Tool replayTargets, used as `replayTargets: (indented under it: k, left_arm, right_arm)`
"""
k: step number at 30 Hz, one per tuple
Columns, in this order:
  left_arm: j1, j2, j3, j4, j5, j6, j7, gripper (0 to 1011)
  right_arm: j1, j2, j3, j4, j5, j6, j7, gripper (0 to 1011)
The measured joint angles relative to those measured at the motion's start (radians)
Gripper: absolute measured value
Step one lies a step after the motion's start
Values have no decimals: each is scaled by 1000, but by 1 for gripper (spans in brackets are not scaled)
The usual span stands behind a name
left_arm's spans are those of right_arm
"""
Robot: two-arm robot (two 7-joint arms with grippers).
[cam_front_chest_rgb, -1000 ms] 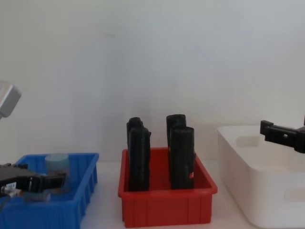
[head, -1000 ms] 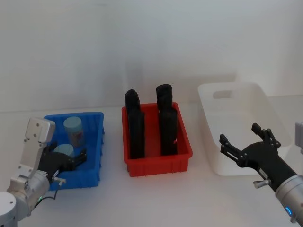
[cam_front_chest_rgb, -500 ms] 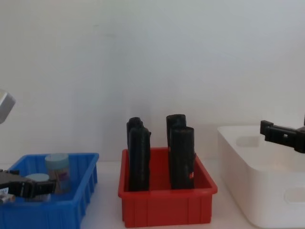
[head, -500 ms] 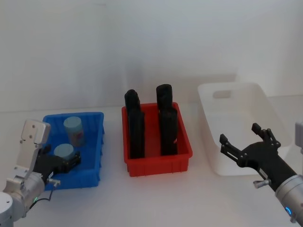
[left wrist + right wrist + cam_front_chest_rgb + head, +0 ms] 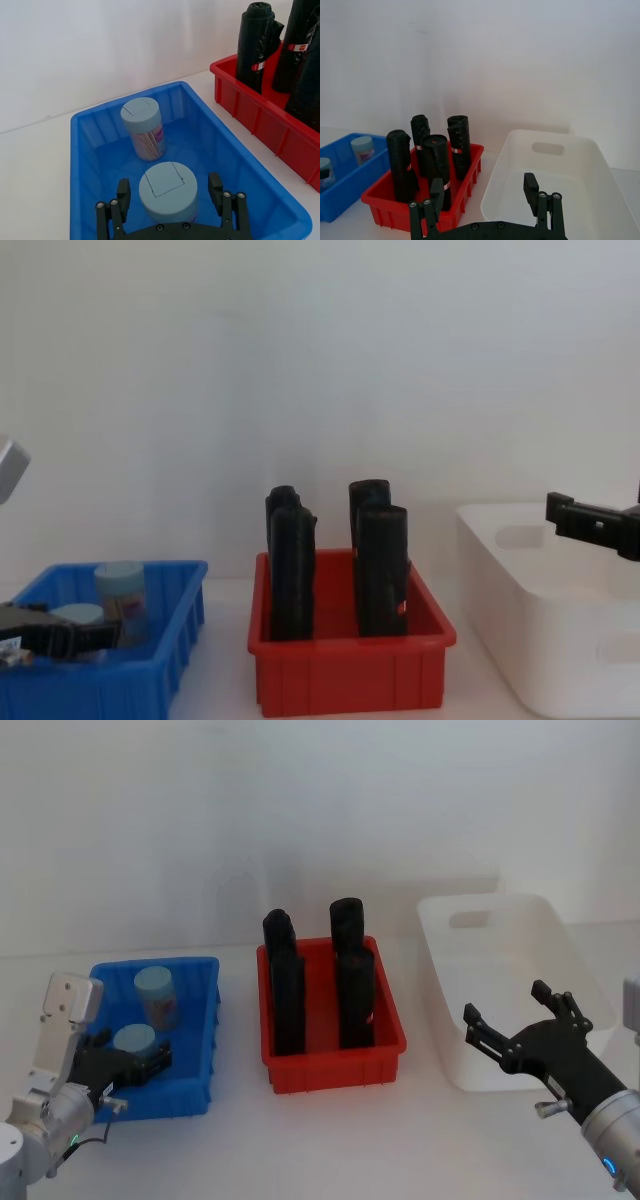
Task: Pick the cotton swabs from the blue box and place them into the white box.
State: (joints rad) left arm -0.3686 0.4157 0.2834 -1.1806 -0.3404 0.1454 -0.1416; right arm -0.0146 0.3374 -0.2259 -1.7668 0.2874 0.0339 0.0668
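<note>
- The left gripper [image 5: 135, 1056] [image 5: 169, 189], black and two-fingered, sits low inside the blue box [image 5: 207, 1020] [image 5: 82, 150] [image 5: 170, 640]. This is a low rectangular open-top bin of blue plastic with a rimmed edge.
- Its fingers [image 5: 215, 186] stand apart, one on either side of the nearer tub of cotton swabs [image 5: 133, 1038] [image 5: 167, 192] [image 5: 78, 614]. The tub is small, clear, cylindrical and plastic, with a pale blue lid. In the left wrist view a strip of blue floor shows between each finger and the tub, so nothing is clamped.
- A second tub [image 5: 157, 992] [image 5: 143, 127] [image 5: 120, 592] of the same kind stands upright at about 1 o'clock from the first, apart from it. Pale sticks and a pinkish label show through its side.
- At 3 o'clock of the blue box is a red plastic bin [image 5: 330, 1072] [image 5: 350, 680]. It holds four tall black rolls [image 5: 352, 990] [image 5: 435, 160], all upright.
- At 3 o'clock of the red bin is the white box [image 5: 565, 945] [image 5: 592, 165] [image 5: 520, 630], a large white plastic tub with rounded corners and a handle slot.
- The right gripper [image 5: 505, 1002] [image 5: 483, 185] shows against the 6 o'clock end of the white box in the head view. Its fingers [image 5: 529, 182] are spread wide.
</note>
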Motion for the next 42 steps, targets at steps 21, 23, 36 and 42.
replayTargets:
  k: [21, 23, 36, 42]
  left_arm:
    - [-23, -12, -7, 41, -9, -40, -37, 672]
    - [-18, -9, -9, 26, -8, -40, -37, 672]
    - [9, 21, -26, -130, 11, -3, -50, 672]
    - [13, 34, -31, -209, 17, 30, -92, 672]
  right_arm:
    - [0, 0, 0, 0, 0, 0, 0, 1002]
    - [0, 0, 0, 0, 0, 0, 0, 1002]
    - [0, 0, 0, 0, 0, 0, 0, 1002]
    - [0, 0, 0, 0, 0, 0, 0, 1002]
